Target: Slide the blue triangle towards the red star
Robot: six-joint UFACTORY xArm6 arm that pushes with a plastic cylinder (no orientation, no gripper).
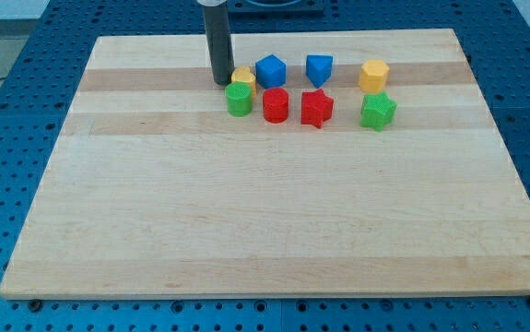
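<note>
The blue triangle sits near the view's top centre, just above the red star, with a small gap between them. My tip rests on the board at the left end of the block cluster. It is right beside a yellow block and well to the left of the blue triangle. The rod rises straight up out of the view's top.
A blue cube-like block stands between the yellow block and the triangle. A green cylinder, a red cylinder, a green star and a yellow hexagon lie around them on the wooden board.
</note>
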